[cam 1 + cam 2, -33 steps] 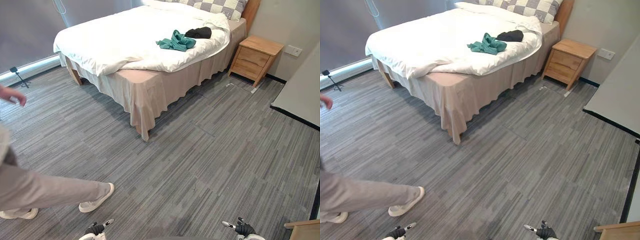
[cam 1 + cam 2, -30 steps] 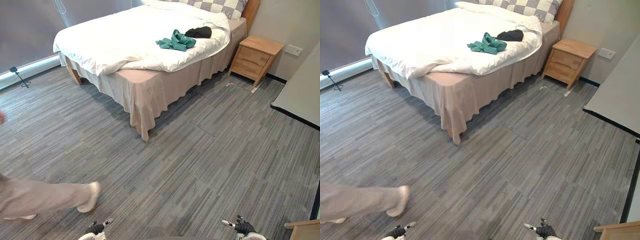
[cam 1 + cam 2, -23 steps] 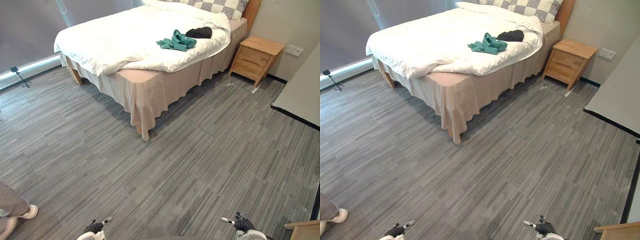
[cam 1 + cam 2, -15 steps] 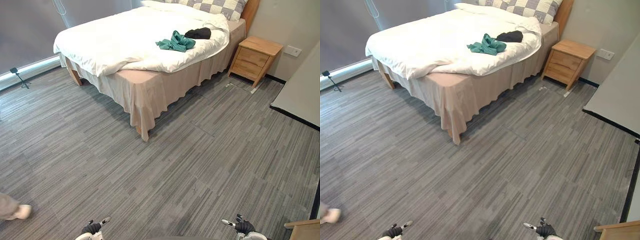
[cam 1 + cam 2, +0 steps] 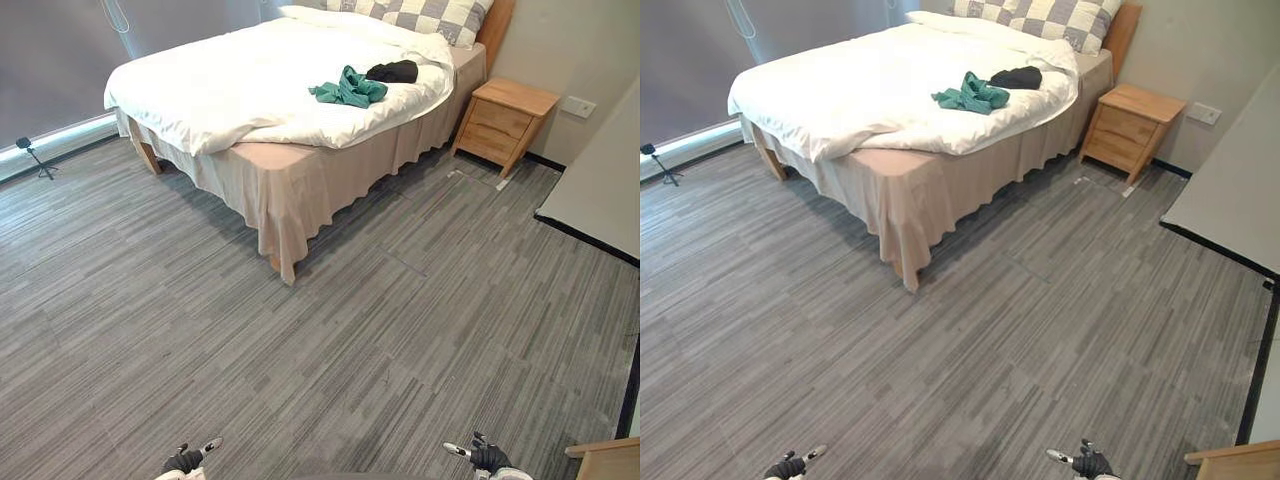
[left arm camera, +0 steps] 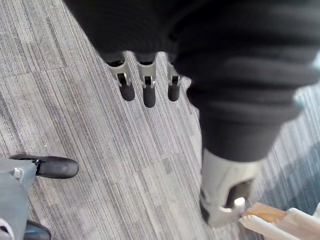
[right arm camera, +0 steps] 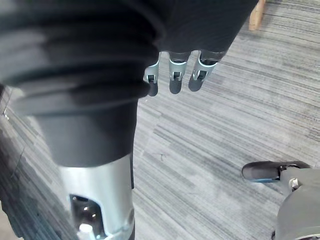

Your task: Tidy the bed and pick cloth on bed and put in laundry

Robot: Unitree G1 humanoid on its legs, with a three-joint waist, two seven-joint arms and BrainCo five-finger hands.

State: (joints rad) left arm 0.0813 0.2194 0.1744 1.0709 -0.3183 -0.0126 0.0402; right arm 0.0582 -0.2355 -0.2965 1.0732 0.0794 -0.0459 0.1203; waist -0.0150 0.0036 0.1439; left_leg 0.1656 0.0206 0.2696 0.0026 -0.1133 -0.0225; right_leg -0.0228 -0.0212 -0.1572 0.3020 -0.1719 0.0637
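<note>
Left eye view, teal cloth (image 5: 348, 88) beside black cloth (image 5: 393, 71) on bed (image 5: 220, 85), left hand (image 6: 145, 90), right hand (image 7: 172, 82), fingers relaxed

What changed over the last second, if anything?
The person crossing the floor at the left walked off leftward, out of frame. The green cloth and black cloth stayed on the bed; the left hand and right hand stayed low, open, holding nothing.

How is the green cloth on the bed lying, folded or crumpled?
Crumpled: the green cloth lies in a bunched, uneven heap on the white duvet, beside a black cloth.
</note>
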